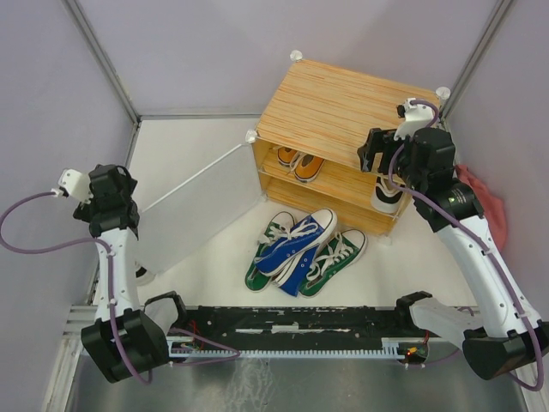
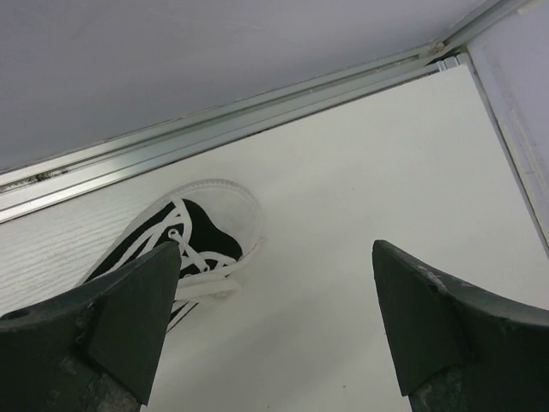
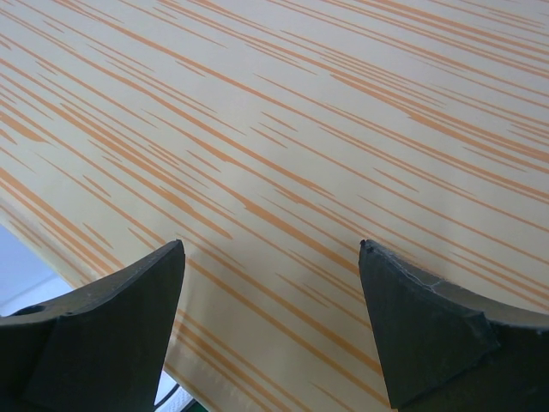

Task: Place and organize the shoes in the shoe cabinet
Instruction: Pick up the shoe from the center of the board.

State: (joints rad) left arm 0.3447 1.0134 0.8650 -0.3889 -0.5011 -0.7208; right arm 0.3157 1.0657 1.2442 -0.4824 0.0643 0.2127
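My left gripper (image 2: 274, 249) is spread wide and holds nothing, hanging above the white surface (image 2: 386, 172). Under its left finger lies a black canvas sneaker with white laces and toe cap (image 2: 184, 232). To the right of this gripper, the pale grey door panel (image 1: 202, 202) stands swung open from the box-shaped shoe cabinet of light striped bamboo-grain wood (image 1: 343, 107). On the surface between my two grippers, in front of the cabinet, the blue canvas sneakers (image 1: 296, 245) lie piled with the green canvas sneakers (image 1: 339, 257). The orange canvas sneakers (image 1: 300, 163) sit on the cabinet's upper shelf. My right gripper (image 3: 271, 245) is also wide open and empty, over the right end of the cabinet's striped top. A second black sneaker (image 1: 388, 196) shows in the cabinet's open front just below it. A pink cloth (image 1: 485, 202) lies to its right.
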